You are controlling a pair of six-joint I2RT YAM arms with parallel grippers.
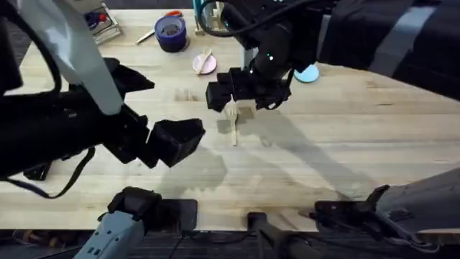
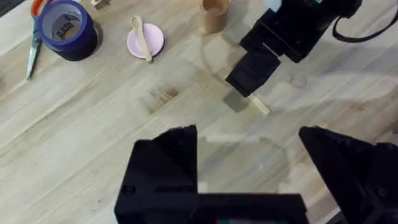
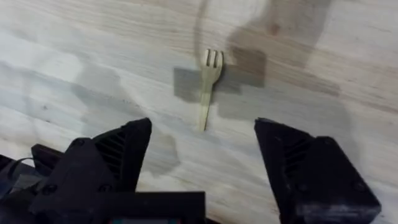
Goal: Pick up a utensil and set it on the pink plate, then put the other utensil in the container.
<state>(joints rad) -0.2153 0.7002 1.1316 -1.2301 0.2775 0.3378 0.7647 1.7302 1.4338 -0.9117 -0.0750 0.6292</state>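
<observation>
The table [image 1: 345, 137] carries the work. The left gripper [image 2: 249, 180] hovers off to the side, jaws open and empty. The right gripper [image 3: 202, 162] hangs directly above the fork [image 3: 208, 87], jaws spread wide, nothing between them. The fork lies flat on bare wood, apart from all else.

Risk: the fork is thin and flat, so closing fingers may skid over it or flick it aside; a descent too deep would jam the tips on the wood.

Surroundings: the dark blue tub [image 2: 65, 28] with scissors [image 2: 34, 43] beside it, and a light-blue plate [image 1: 307, 73] behind the right arm. The brown cup [image 2: 214, 14] stands near the pink plate [image 2: 146, 40], where the spoon [image 2: 141, 36] already rests. Nothing obstructs the route to the cup
</observation>
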